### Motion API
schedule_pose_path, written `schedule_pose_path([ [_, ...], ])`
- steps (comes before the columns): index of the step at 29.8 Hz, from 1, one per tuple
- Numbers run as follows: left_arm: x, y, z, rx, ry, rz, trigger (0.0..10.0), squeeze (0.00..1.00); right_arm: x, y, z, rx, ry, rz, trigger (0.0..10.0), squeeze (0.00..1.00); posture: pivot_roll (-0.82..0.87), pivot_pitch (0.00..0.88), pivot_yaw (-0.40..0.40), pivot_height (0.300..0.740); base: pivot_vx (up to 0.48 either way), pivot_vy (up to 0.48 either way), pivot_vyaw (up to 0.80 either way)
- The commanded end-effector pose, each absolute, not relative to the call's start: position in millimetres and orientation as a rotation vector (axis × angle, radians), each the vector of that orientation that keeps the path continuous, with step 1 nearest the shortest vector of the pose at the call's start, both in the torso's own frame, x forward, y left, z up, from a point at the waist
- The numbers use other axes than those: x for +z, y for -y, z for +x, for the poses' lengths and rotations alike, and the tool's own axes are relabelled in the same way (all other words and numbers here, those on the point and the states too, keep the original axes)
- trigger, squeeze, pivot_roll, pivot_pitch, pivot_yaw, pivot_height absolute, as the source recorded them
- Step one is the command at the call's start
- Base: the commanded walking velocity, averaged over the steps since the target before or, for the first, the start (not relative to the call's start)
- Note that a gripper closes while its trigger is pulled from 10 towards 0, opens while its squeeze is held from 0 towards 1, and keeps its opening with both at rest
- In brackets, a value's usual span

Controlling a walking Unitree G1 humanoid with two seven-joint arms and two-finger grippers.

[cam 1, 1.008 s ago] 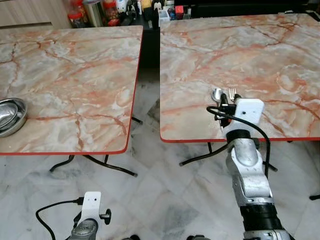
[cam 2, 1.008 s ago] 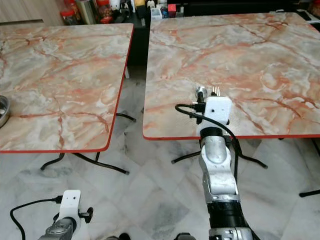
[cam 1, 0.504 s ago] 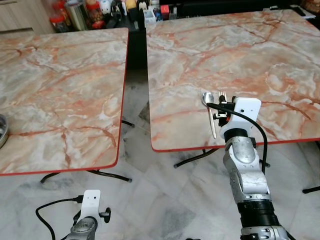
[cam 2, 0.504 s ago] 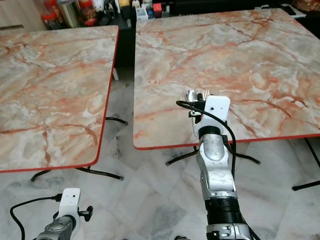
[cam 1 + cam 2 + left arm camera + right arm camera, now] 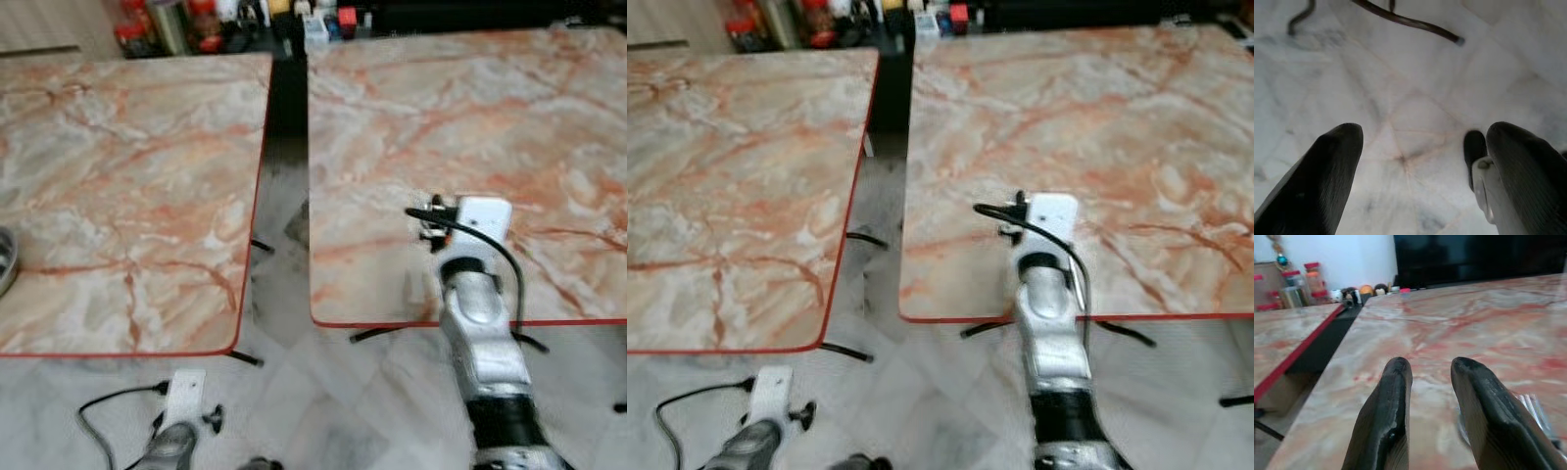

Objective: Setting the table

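Note:
My right gripper (image 5: 1431,363) hovers low over the right marble table (image 5: 470,98), near its front edge, with the white wrist mount (image 5: 482,217) above it. Its fingers stand a little apart and the table surface and the edge of a spoon's bowl show between them. The tines of a fork (image 5: 1532,405) lie on the table just beside and below one finger. The spoon can barely be made out in the blur. My left gripper (image 5: 1425,129) hangs open over the tiled floor, holding nothing.
A second marble table (image 5: 127,166) stands to the left, across a narrow gap (image 5: 284,147). A steel bowl (image 5: 5,259) sits at that table's left edge. Jars and bottles (image 5: 176,20) line the back. Black table legs (image 5: 1410,22) cross the floor.
The camera has swung and the picture is now blurred. The spoon seen beside my right gripper half a second ago is almost lost in the blur. My right arm stays over the table's front edge.

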State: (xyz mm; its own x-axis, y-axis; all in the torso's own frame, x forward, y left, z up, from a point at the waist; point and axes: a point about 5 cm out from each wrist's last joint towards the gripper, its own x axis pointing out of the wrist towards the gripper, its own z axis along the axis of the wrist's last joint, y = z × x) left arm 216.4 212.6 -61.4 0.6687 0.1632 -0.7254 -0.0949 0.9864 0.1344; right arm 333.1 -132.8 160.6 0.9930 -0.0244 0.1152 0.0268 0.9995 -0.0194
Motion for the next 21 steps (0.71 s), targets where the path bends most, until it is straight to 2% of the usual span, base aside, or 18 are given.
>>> schedule_pose_path([
  [1,-63.7,-210.9,213.2,0.147,-0.835,0.079,10.0,0.0,159.5,142.7,331.5,-0.052,0.106,-0.028,10.0,0.0,-0.15,0.165,0.069,0.74,0.315,0.0,0.0],
  [9,-63.7,-213.8,212.1,0.152,-0.837,0.078,10.0,0.0,154.5,151.2,321.7,-0.087,0.07,-0.055,10.0,0.0,-0.15,0.159,0.068,0.74,0.312,0.0,0.0],
  [13,-63.4,-214.2,212.6,0.154,-0.837,0.078,10.0,0.0,146.6,154.9,312.8,-0.114,0.004,-0.073,10.0,0.0,-0.16,0.16,0.067,0.74,0.0,0.0,0.0],
  [16,-63.2,-213.6,213.3,0.154,-0.837,0.078,10.0,0.0,137.2,161.8,307.8,-0.195,-0.076,0.043,10.0,0.0,-0.16,0.161,0.068,0.74,0.0,0.0,0.0],
  [21,-63.0,-213.1,213.9,0.152,-0.837,0.076,10.0,0.0,136.7,167.3,301.0,-0.267,-0.144,0.061,10.0,0.0,-0.15,0.171,0.072,0.74,0.0,0.0,0.0],
])
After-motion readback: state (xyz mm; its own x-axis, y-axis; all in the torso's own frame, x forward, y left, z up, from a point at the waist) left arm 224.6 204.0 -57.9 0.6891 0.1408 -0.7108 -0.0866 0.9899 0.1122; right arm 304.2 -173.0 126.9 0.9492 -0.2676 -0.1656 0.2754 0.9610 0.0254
